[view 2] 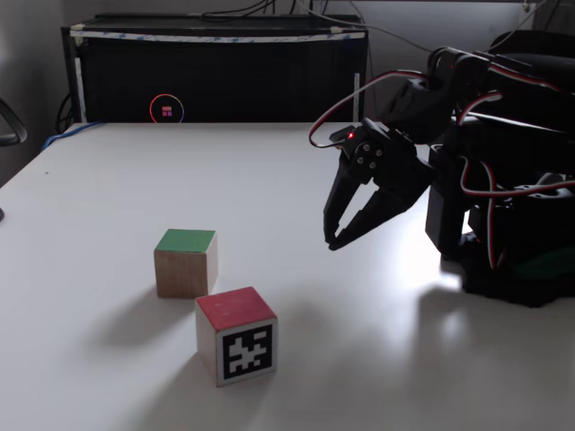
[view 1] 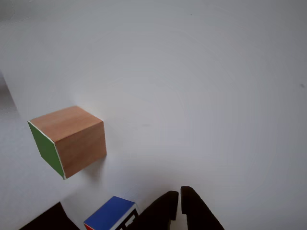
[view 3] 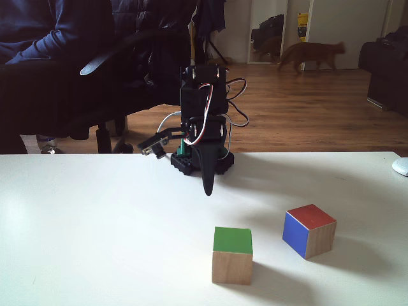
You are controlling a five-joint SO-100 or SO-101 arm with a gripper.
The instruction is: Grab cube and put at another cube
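The cube [view 2: 186,262] is light-brown wood with a green face, which points up in both fixed views [view 3: 232,255] and shows on the left side in the other view [view 1: 69,141]. It rests on the white table [view 2: 108,180]. Another cube [view 2: 237,335] stands close beside it, red on top, with a black-and-white marker on one side and a blue side [view 3: 310,231] [view 1: 110,215]. My gripper [view 2: 333,241] hangs above the table, apart from both cubes, fingers together and holding nothing [view 3: 208,191] [view 1: 180,199].
The arm's black base [view 2: 521,242] stands at the table's right in a fixed view. A black cabinet [view 2: 216,72] runs along the far edge. A seated person [view 3: 51,38] is behind the table, and a white mouse [view 3: 400,167] lies at its right edge.
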